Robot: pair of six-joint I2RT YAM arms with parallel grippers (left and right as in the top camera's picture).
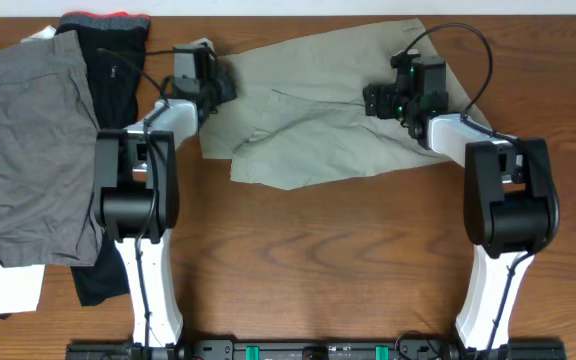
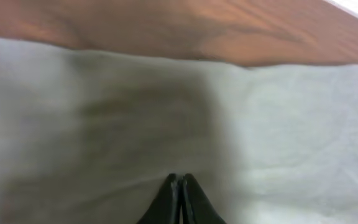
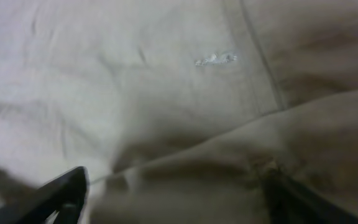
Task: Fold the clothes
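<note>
The light khaki shorts (image 1: 318, 110) lie crumpled across the far middle of the table, with one part folded over the front. My left gripper (image 1: 223, 88) is at their left edge. In the left wrist view its fingers (image 2: 180, 179) are pressed together on the khaki cloth (image 2: 291, 124), with wrinkles running out from the tips. My right gripper (image 1: 373, 100) is over the right half of the shorts. In the right wrist view its fingers (image 3: 176, 186) are spread wide, low over a raised fold of the cloth (image 3: 135, 74).
Darker grey shorts (image 1: 33, 150) lie at the far left over a black garment with a red waistband (image 1: 113, 60). A white cloth (image 1: 3, 290) sticks out below them. Bare wooden table (image 1: 318, 250) shows in front of the shorts.
</note>
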